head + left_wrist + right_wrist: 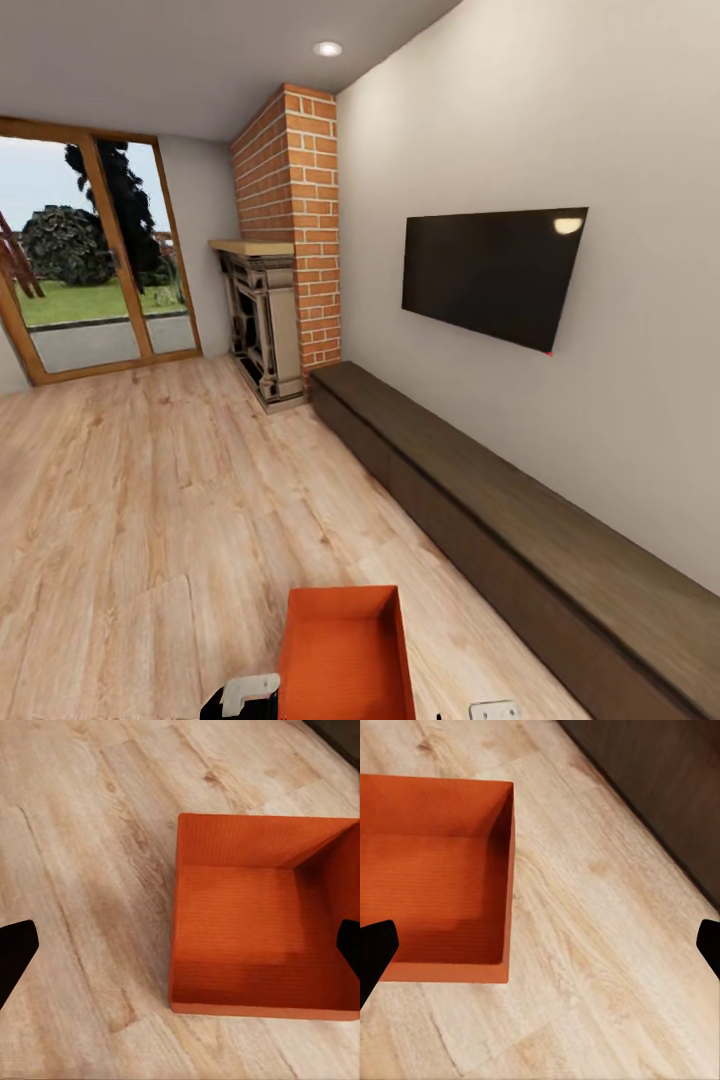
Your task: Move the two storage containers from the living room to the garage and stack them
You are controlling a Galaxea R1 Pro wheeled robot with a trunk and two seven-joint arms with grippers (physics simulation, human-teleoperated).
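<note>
- Where the head view looks across the living room (200, 300), a light wood plank floor (130, 500) runs back to glass doors (95, 270) with grass and trees beyond them.
- Along the pale right-hand wall runs a long dark low cabinet (520, 520), with a black TV (490, 275) mounted on the wall above it.
- At the far end of the cabinet rises a red brick chimney (295, 220), with the fireplace (260, 320) set against its left side.
- Close to the camera, at the bottom of the head view, one orange-red storage container (345, 655) sits upright and open-topped on the planks, apart from the cabinet; nothing lies inside it.
- Left end effector (180, 952): its two dark fingertips stand wide apart, holding nothing, above the container (259, 926) and the floor beside it.
- Right end effector (540, 949): fingertips likewise spread wide and holding nothing, with the container (435, 877) under one side and the cabinet's dark front (660, 787) farther off.
</note>
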